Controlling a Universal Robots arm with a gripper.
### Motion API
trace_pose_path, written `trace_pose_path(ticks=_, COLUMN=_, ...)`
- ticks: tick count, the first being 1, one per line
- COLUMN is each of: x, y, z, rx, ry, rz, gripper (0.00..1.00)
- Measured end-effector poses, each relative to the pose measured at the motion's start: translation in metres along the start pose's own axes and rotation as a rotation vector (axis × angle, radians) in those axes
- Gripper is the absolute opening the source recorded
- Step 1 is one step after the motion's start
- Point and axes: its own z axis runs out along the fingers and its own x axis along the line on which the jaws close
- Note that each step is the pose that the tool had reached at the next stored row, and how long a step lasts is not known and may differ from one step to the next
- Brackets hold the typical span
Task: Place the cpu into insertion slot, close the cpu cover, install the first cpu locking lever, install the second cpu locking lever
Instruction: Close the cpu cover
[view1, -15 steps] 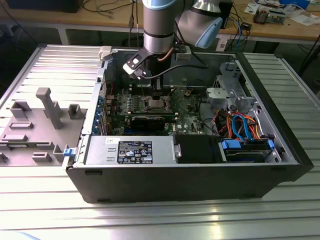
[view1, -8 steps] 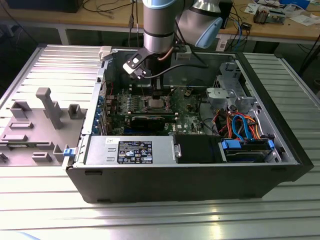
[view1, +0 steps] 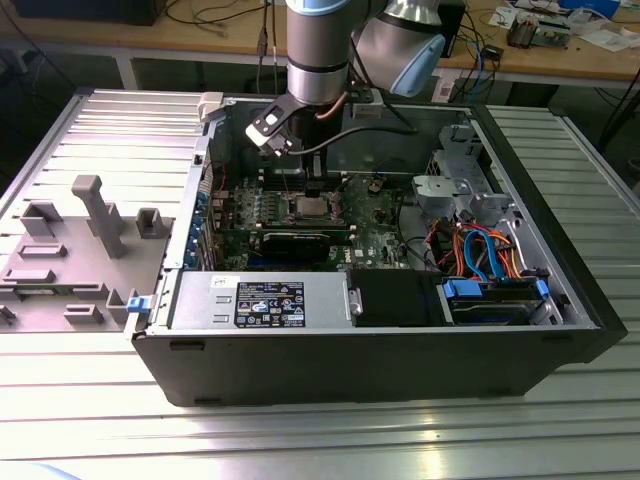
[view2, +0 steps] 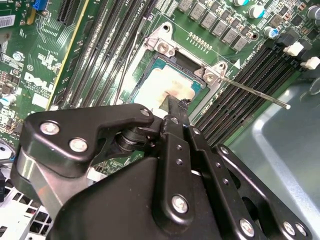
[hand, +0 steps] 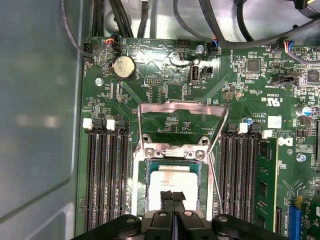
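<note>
On ribbed table (view1: 300, 440), in open case (view1: 350, 360), 1 o'clock from power supply (view1: 260, 300) in exterior view: cpu (hand: 172, 177) lying in insertion slot (hand: 140, 185) under gripper (hand: 172, 196), tips together; cpu cover (hand: 180, 106) upright; placing judged near done, cover-closing needs tips clear.

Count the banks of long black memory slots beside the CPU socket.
2: one bank on one side of the insertion slot, the other bank opposite; more may be hidden.

An open black computer case (view1: 380, 360) lies on the ribbed metal tabletop (view1: 300, 440). Inside the case a silver power supply (view1: 260, 300) lines its near wall; orange and blue cables (view1: 485, 250) bunch toward the exterior view's right. A grey plastic fixture (view1: 70, 250) rests outside the case.
</note>
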Motion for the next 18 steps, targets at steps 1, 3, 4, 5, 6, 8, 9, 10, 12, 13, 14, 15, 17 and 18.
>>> trace_pose_path(ticks=1, x=0.0000, y=0.0000, z=-0.0005, rx=0.0001, ry=-0.0001, rz=0.000, gripper=0.11)
trace_pose_path(ticks=3, x=0.0000, y=0.0000, z=-0.0009, rx=0.0001, ry=-0.0001, rz=0.000, gripper=0.11)
trace_pose_path(ticks=4, x=0.0000, y=0.0000, z=-0.0010, rx=0.0001, ry=-0.0001, rz=0.000, gripper=0.11)
trace_pose_path(ticks=5, x=-0.0001, y=0.0000, z=-0.0012, rx=0.0001, ry=-0.0002, rz=0.000, gripper=0.11)
trace_pose_path(ticks=6, x=-0.0001, y=0.0000, z=-0.0014, rx=0.0002, ry=-0.0002, rz=0.000, gripper=0.11)
trace_pose_path(ticks=8, x=-0.0001, y=0.0000, z=-0.0019, rx=0.0002, ry=-0.0003, rz=0.000, gripper=0.11)
trace_pose_path(ticks=9, x=-0.0001, y=0.0000, z=-0.0022, rx=0.0002, ry=-0.0002, rz=0.000, gripper=0.11)
trace_pose_path(ticks=10, x=-0.0001, y=0.0000, z=-0.0027, rx=0.0002, ry=-0.0002, rz=0.000, gripper=0.11)
trace_pose_path(ticks=12, x=-0.0001, y=0.0001, z=-0.0034, rx=0.0002, ry=-0.0002, rz=0.000, gripper=0.11)
trace_pose_path(ticks=13, x=-0.0001, y=0.0001, z=-0.0037, rx=0.0002, ry=-0.0002, rz=0.000, gripper=0.11)
trace_pose_path(ticks=14, x=-0.0001, y=0.0001, z=-0.0042, rx=0.0001, ry=-0.0001, rz=0.000, gripper=0.11)
trace_pose_path(ticks=15, x=-0.0001, y=0.0001, z=-0.0047, rx=0.0000, ry=0.0000, rz=0.000, gripper=0.11)
trace_pose_path(ticks=17, x=-0.0001, y=0.0001, z=-0.0057, rx=0.0000, ry=0.0000, rz=0.000, gripper=0.11)
trace_pose_path(ticks=18, x=-0.0001, y=0.0001, z=-0.0058, rx=0.0001, ry=0.0000, rz=0.000, gripper=0.11)
